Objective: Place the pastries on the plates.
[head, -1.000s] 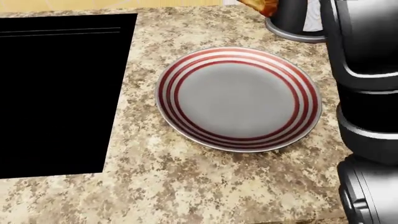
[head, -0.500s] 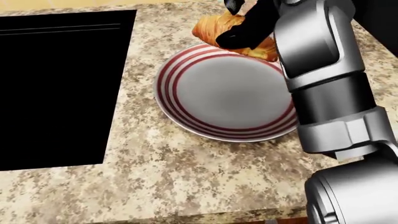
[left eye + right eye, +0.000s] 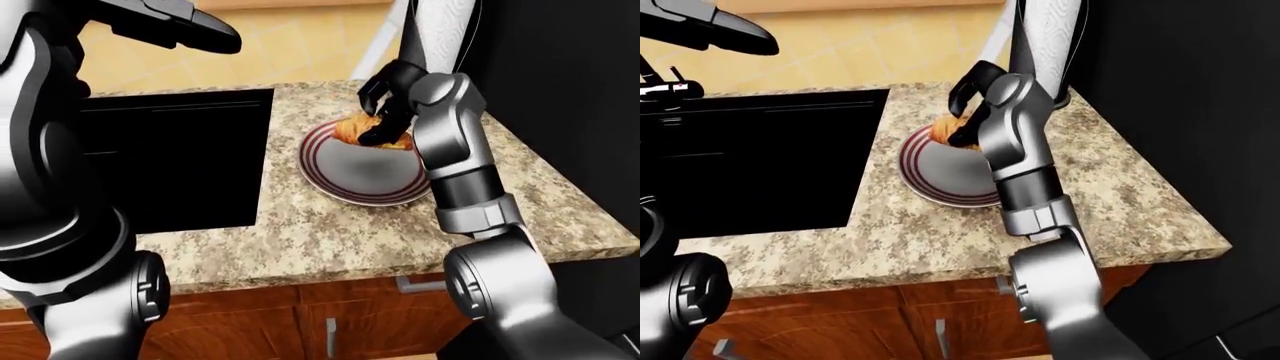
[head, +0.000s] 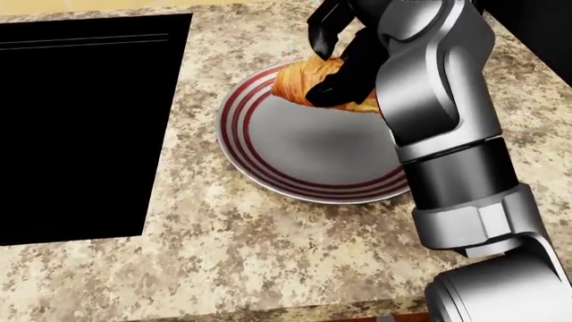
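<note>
The croissant (image 4: 308, 82) is clasped in the black fingers of the right hand (image 4: 344, 60), at the upper edge of the striped plate (image 4: 295, 164) on the granite counter (image 4: 268, 255); the placing step is in hand. The next move calls for lowering it toward the plate's centre, then releasing. Only the eye views show the left hand (image 3: 190, 30), raised well apart above the black sink (image 3: 190, 161); its grip cannot be judged.
</note>
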